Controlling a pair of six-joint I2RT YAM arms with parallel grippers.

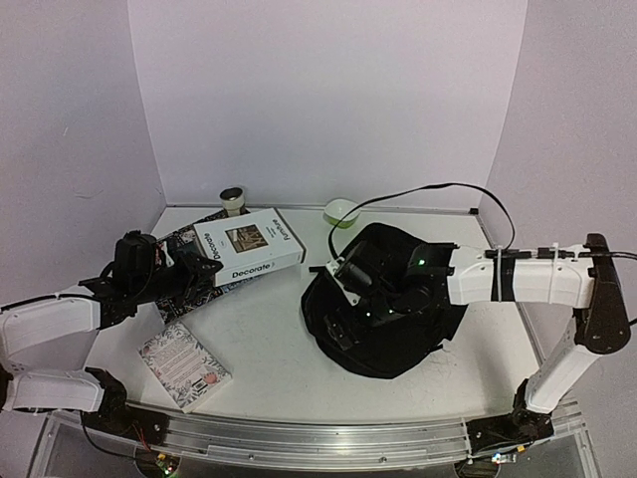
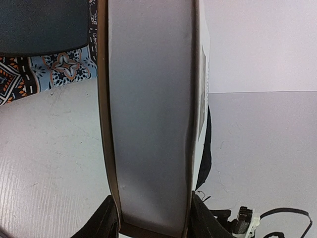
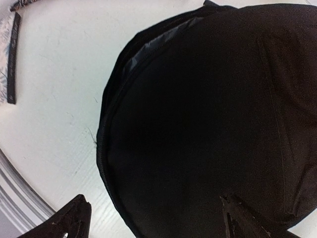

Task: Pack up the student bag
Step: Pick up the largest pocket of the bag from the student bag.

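Observation:
The student bag (image 1: 398, 334) is a black soft backpack lying on the right half of the table; it fills the right wrist view (image 3: 208, 124), where a zip runs along its edge. My right gripper (image 1: 345, 282) hovers over the bag's left part, open and empty (image 3: 158, 223), with one finger over the bag and the other over the table. My left gripper (image 1: 199, 267) is shut on a thick white book titled "Decorate" (image 1: 249, 247). In the left wrist view the book's grey page edge (image 2: 151, 114) sits clamped between both fingers (image 2: 106, 220).
A patterned book (image 2: 64, 67) with a dark teal panel on its cover lies under the white book. A pink floral book (image 1: 184, 363) lies near the front left. A small cup (image 1: 232, 199) and a green-white object (image 1: 343, 211) stand at the back. A black cable (image 1: 448, 189) arcs over the back right.

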